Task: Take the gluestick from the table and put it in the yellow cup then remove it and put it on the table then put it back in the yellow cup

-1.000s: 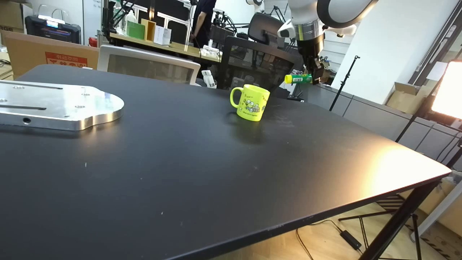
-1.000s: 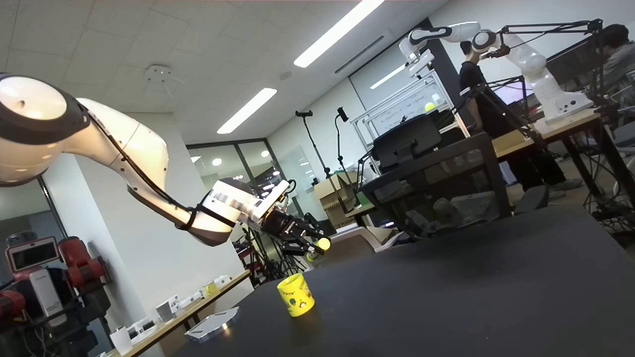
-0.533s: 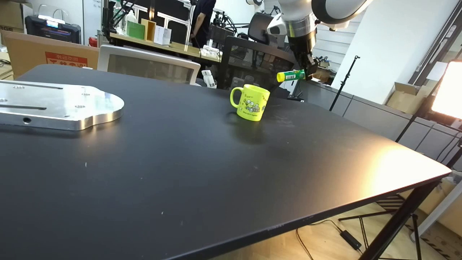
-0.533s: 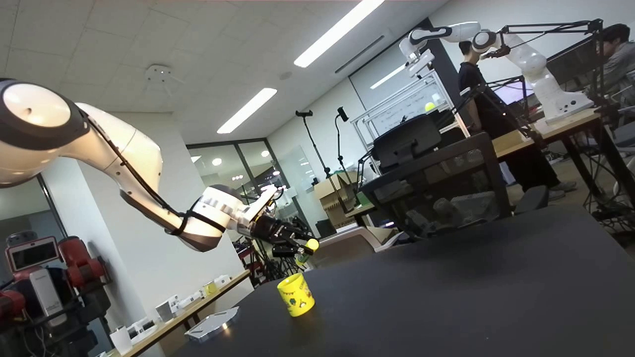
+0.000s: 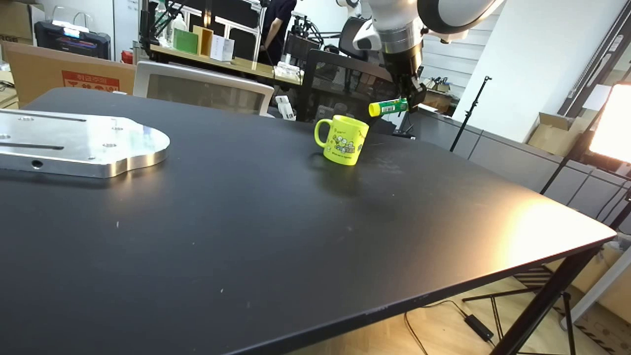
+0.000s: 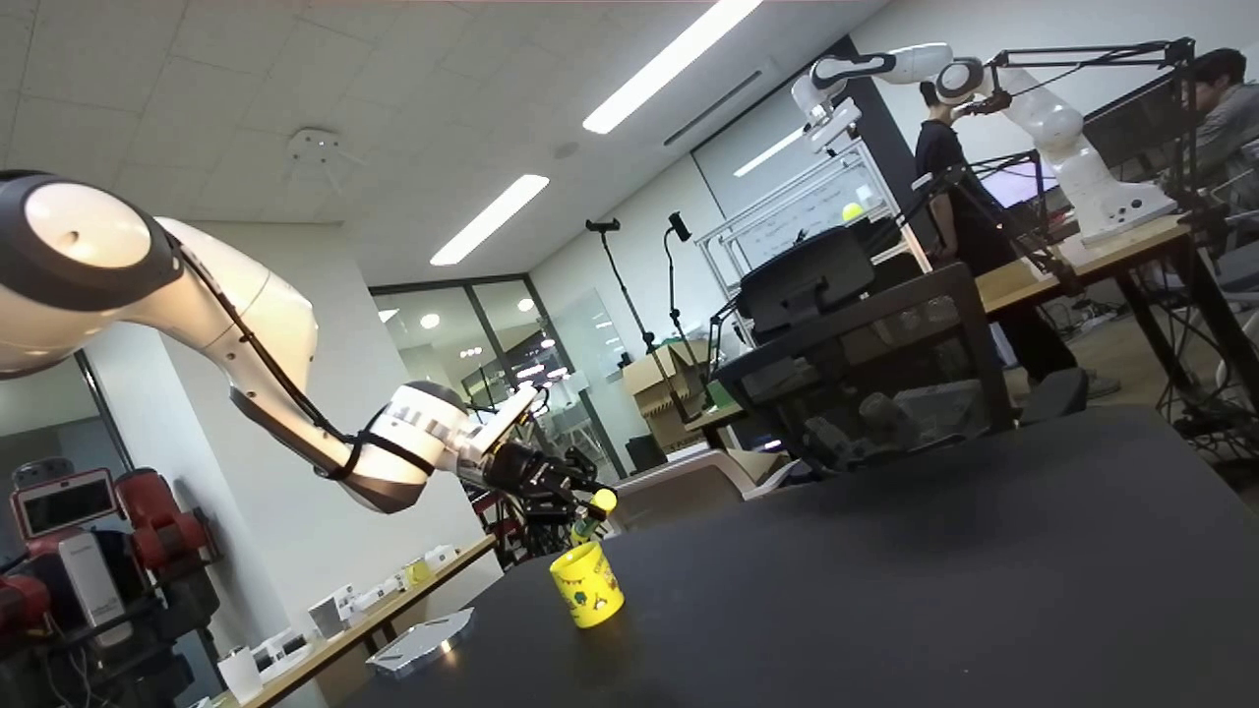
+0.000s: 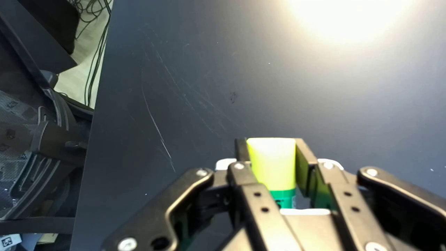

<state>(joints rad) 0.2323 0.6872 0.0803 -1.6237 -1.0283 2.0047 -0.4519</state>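
My gripper is shut on the gluestick, held in the air above the table. In an exterior view the stick lies nearly level, its yellow end pointing left and a little down, up and to the right of the yellow cup. The cup stands upright on the table, and in this exterior view the gluestick appears just over its rim, apart from it as far as I can see. In the wrist view the yellow end of the gluestick sits between both fingers; the cup is out of that view.
A thick silver metal plate lies on the table, well away from the cup on its handle side. Past the table edge stand a black mesh chair and a white-framed chair. A bright lamp glares off the tabletop.
Still gripping the gluestick, the arm has shifted toward the cup, leftward in both exterior views, and lower in one of them. The stick's yellow end dips slightly more. The cup has stayed put.
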